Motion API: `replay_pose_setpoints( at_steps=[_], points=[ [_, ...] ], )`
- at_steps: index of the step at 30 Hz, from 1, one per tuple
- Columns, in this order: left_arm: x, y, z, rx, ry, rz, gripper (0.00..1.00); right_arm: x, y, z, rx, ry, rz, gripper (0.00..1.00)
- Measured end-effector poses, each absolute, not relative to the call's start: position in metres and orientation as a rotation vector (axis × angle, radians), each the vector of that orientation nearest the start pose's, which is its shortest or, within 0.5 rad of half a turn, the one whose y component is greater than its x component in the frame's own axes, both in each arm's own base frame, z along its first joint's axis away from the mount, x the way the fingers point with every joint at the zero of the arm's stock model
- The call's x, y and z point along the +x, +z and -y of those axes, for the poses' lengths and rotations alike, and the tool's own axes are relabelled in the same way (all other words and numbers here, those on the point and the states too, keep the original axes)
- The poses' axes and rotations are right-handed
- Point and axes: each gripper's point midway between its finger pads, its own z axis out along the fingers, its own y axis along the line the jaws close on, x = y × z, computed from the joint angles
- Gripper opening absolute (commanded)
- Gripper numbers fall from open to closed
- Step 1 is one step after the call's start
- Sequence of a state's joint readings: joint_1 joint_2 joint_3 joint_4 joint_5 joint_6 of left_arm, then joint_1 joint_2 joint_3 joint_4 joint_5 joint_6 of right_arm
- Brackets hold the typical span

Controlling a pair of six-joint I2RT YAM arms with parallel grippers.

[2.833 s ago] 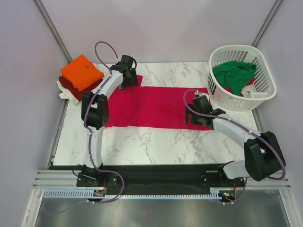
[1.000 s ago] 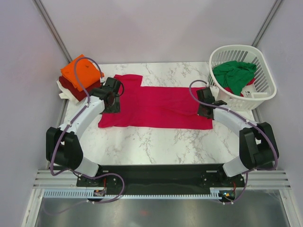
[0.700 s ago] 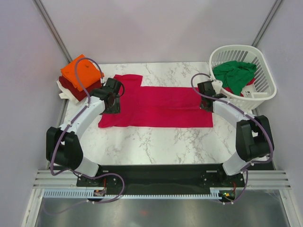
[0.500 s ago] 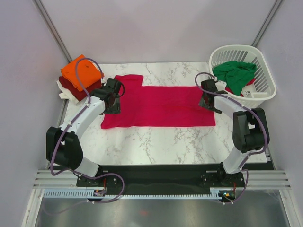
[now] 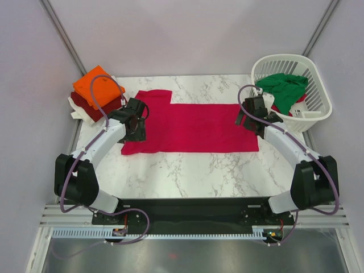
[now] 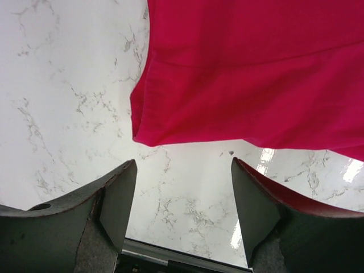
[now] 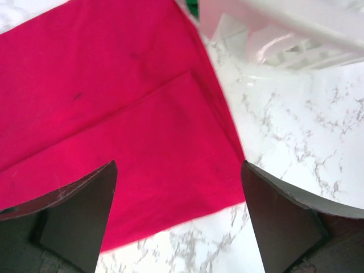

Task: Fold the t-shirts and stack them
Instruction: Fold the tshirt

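Observation:
The crimson-red t-shirt (image 5: 190, 128) lies flat across the middle of the marble table, folded into a long band with one sleeve sticking out at the back left. My left gripper (image 5: 134, 126) hovers at its left end, open and empty; in the left wrist view the shirt's corner (image 6: 239, 85) lies beyond the fingertips (image 6: 122, 199). My right gripper (image 5: 248, 118) hovers over the right end, open and empty, with the shirt's right edge (image 7: 142, 142) between the fingers. A folded stack sits at the back left: orange tee (image 5: 98, 87) on a dark red tee (image 5: 91, 108) and a white one. A green tee (image 5: 281, 85) lies in the basket.
The white slatted basket (image 5: 318, 108) stands at the back right, close to my right gripper; its wall shows in the right wrist view (image 7: 273, 28). The table's left edge (image 5: 71, 153) is near the left arm. Grey walls enclose the back and sides.
My right gripper moved from the shirt's near right corner up towards the basket. My left gripper came from the far sleeve to the left end. The shirt's ends now lie flatter and squarer.

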State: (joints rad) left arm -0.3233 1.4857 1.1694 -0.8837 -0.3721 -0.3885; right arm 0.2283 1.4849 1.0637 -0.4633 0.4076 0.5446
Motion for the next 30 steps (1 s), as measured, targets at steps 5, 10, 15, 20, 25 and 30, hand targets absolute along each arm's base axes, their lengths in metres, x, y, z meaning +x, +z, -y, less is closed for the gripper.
replay_pose_setpoints(
  at_steps=[5, 10, 15, 20, 25, 30],
  points=[
    [0.280, 0.102, 0.050, -0.305, 0.213, -2.688, 0.90, 0.341, 0.120, -0.053, 0.479, -0.023, -2.312, 0.98],
    [0.259, 0.089, 0.036, -0.496, 0.202, -2.692, 0.93, 0.306, 0.071, -0.043, 0.511, -0.011, -2.440, 0.98],
    [0.257, 0.067, 0.016, -0.755, 0.196, -2.652, 0.87, 0.287, 0.041, -0.029, 0.618, 0.061, -2.504, 0.98],
    [0.254, 0.031, -0.008, -0.983, 0.191, -2.611, 0.79, 0.298, 0.039, -0.034, 0.661, 0.190, -2.473, 0.98],
    [0.277, 0.015, -0.007, -1.019, 0.150, -2.581, 0.73, 0.301, 0.036, -0.032, 0.697, 0.234, -2.456, 0.98],
    [0.282, 0.018, -0.006, -1.012, 0.120, -2.549, 0.69, 0.298, 0.033, -0.033, 0.709, 0.256, -2.460, 0.98]
  ],
)
